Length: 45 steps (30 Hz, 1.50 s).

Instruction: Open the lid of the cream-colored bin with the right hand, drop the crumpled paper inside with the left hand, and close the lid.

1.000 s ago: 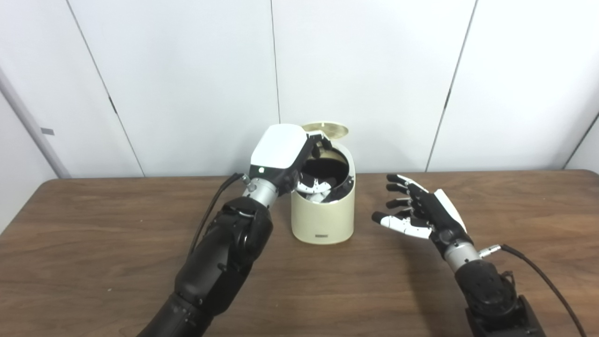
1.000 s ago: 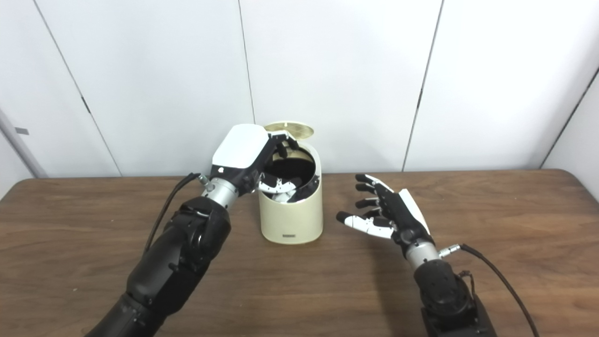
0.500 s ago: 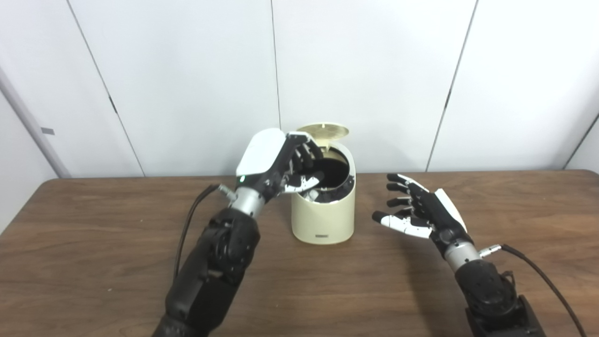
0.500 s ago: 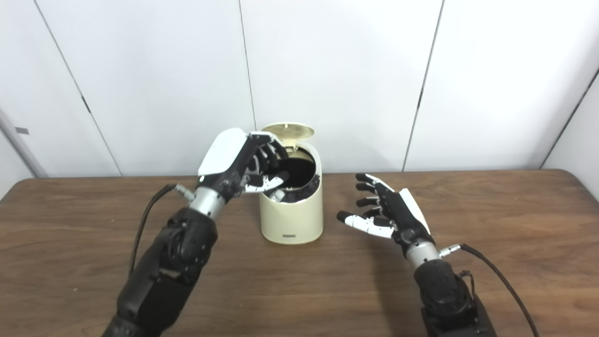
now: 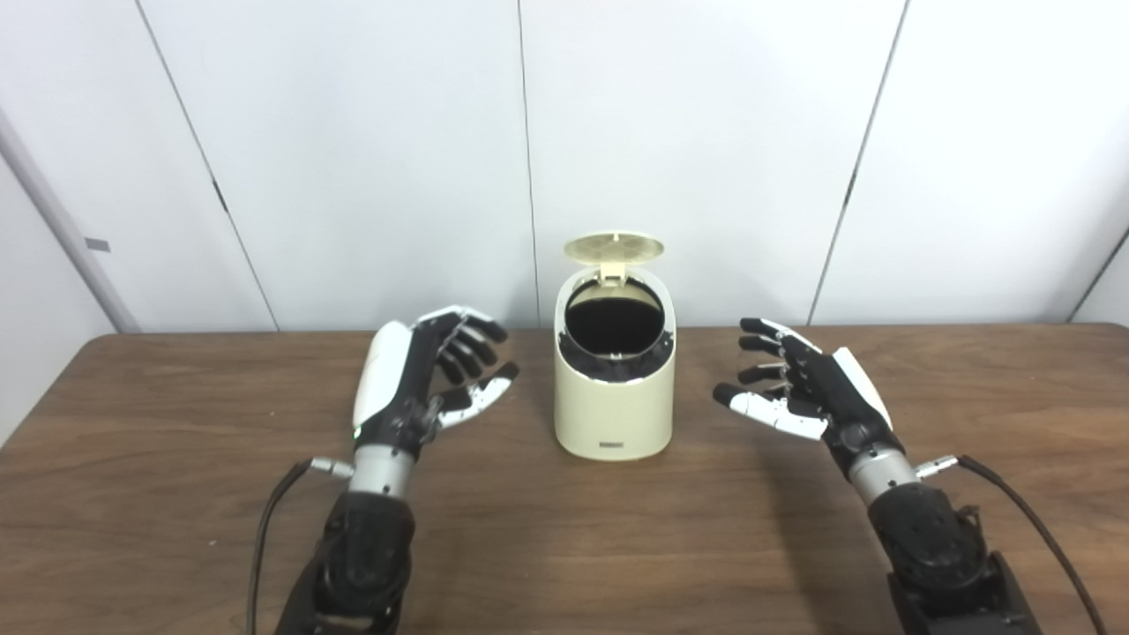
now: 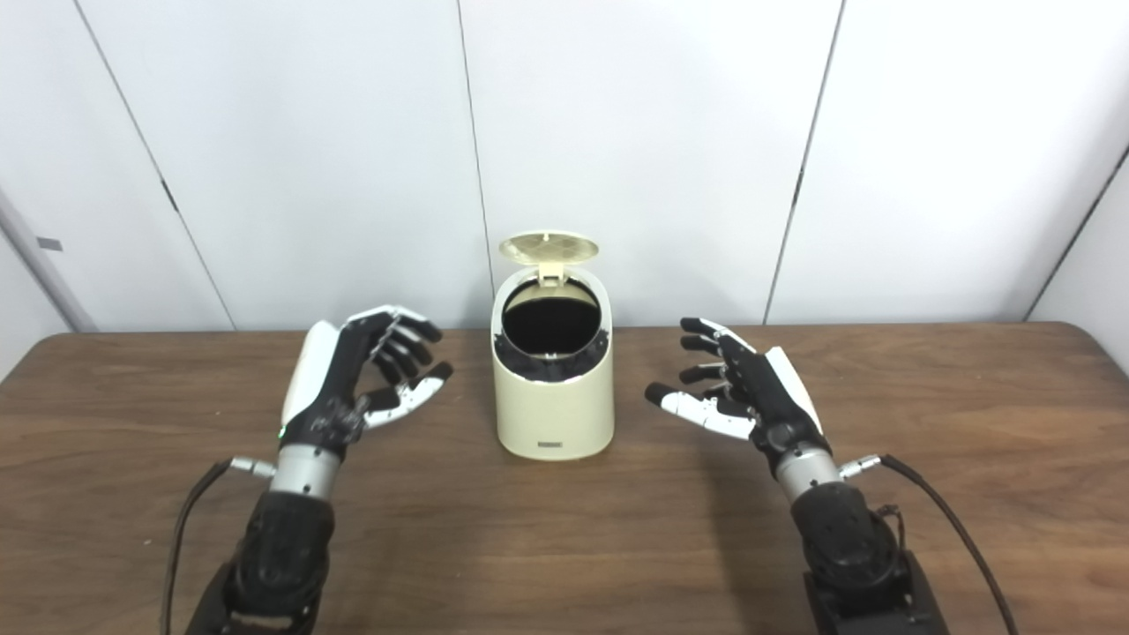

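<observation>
the left hand (image 5: 414, 379) has its fingers (image 5: 467, 344) spread apart and empty, palm toward the bin; it holds nothing. the right hand (image 5: 807, 388) likewise has its fingers (image 5: 758, 348) spread, gripping nothing. both hover above the counter (image 5: 176, 494), one on each side of the cream-colored bin (image 5: 615, 414), clear of it, which leaves the opening unobstructed. the lid (image 5: 614, 248) stands raised at the rear hinge. the crumpled paper is not visible; the dark interior hides it, so it is judged to lie inside. one second ago the left hand was over the bin mouth with fingers reaching in; it is now withdrawn to the left side. the right hand is nearly unchanged. remaining step, as judged: close the lid.
</observation>
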Each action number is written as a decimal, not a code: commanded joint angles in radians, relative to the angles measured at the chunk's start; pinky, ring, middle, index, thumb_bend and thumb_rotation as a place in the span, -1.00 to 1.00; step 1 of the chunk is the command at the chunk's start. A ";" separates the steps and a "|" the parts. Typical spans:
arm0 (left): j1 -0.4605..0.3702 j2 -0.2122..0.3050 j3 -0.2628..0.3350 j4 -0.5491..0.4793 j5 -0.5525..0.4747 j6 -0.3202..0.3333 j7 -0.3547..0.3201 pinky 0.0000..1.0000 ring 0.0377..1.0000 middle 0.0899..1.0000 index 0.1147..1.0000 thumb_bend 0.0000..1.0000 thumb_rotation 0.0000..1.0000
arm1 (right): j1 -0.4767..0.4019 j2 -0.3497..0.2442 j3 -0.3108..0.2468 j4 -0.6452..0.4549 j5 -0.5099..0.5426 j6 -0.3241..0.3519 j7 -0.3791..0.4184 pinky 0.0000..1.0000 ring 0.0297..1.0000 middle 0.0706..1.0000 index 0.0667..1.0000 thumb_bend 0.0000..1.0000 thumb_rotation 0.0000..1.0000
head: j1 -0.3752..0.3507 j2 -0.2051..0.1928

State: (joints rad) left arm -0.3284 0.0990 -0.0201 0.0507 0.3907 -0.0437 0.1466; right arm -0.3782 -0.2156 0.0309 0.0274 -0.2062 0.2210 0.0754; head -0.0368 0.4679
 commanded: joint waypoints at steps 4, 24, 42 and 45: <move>0.006 -0.024 0.034 -0.046 -0.104 0.039 -0.019 -0.09 0.06 -0.10 -0.14 0.02 -1.00 | -0.067 -0.020 -0.009 -0.028 0.012 -0.098 -0.007 0.36 0.50 0.63 0.65 0.07 -0.28 | -0.005 -0.025; 0.034 -0.008 0.012 0.014 -0.130 0.034 -0.042 0.03 0.15 -0.11 -0.13 0.03 -1.00 | -0.179 -0.051 0.054 -0.064 -0.058 -0.131 0.024 0.35 0.64 0.76 0.68 0.24 -0.09 | -0.024 -0.073; 0.033 -0.017 -0.001 0.019 -0.128 0.036 -0.041 -0.01 0.12 -0.11 -0.13 0.03 -1.00 | -0.313 -0.076 0.123 -0.087 -0.164 -0.049 0.112 0.71 0.82 0.83 0.75 0.35 0.02 | -0.027 -0.071; 0.031 -0.018 -0.005 0.022 -0.129 0.031 -0.041 -0.03 0.10 -0.11 -0.13 0.03 -1.00 | -0.328 -0.083 0.135 -0.089 -0.173 -0.038 0.135 0.80 0.87 0.85 0.77 0.32 0.03 | -0.023 -0.068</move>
State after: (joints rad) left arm -0.2626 0.0793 -0.0243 0.0887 0.2631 0.0173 0.1008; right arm -0.6425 -0.2850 0.1662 -0.0366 -0.3714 0.1924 0.2016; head -0.0614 0.3988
